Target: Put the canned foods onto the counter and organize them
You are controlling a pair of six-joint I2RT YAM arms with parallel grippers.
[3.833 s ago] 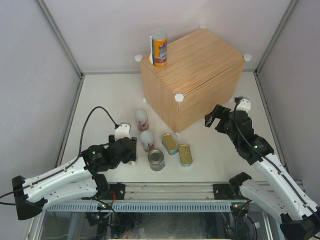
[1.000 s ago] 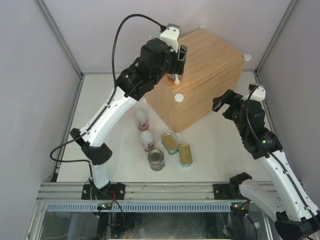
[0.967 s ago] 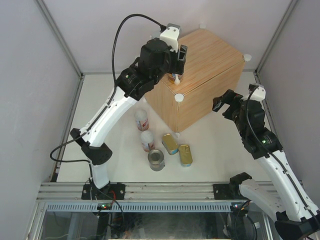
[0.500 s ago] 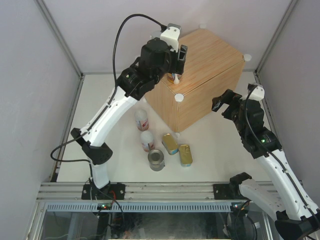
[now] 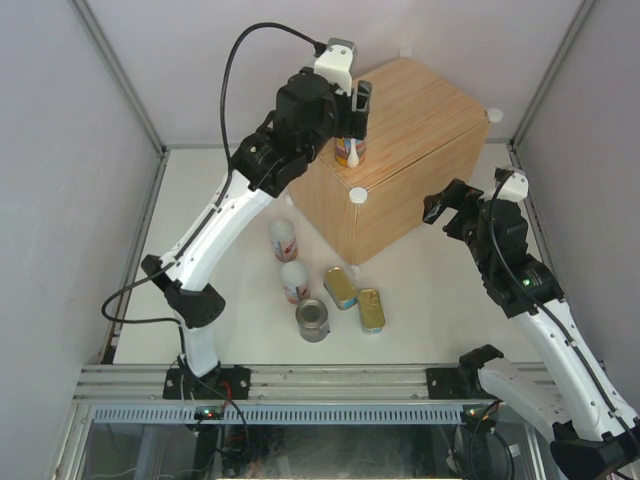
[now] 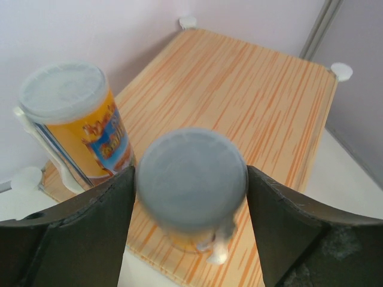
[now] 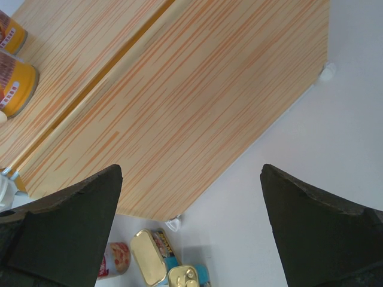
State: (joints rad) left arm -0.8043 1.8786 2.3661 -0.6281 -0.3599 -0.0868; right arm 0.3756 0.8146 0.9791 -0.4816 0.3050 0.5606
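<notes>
Left gripper (image 5: 351, 106) is over the counter (image 5: 425, 115), above its near-left edge. An orange-blue tube (image 6: 191, 179) stands upright on the top between the fingers (image 6: 78, 227), and its lid fills the gap side to side. I can't tell from the wrist view whether the pads are pressing or just flanking it. The base sits just inside the near-left edge, closer to the near corner cap (image 5: 358, 194) than to the left corner. Its white spoon (image 6: 216, 256) faces the near corner. The other orange-blue tube (image 6: 75, 128) is upright at the left corner, just beside the first but apart from it, outside the left finger.

Right gripper (image 7: 188, 173) is spread wide with nothing in it, off the counter's near-right face.

On the table (image 5: 420, 300) off the near corner:
- white-red tube (image 5: 284, 240)
- another white-red tube (image 5: 294, 281)
- silver-topped can (image 5: 312, 320)
- gold-teal tin (image 5: 341, 287), with a second gold-teal tin (image 5: 371, 310) just beside it
</notes>
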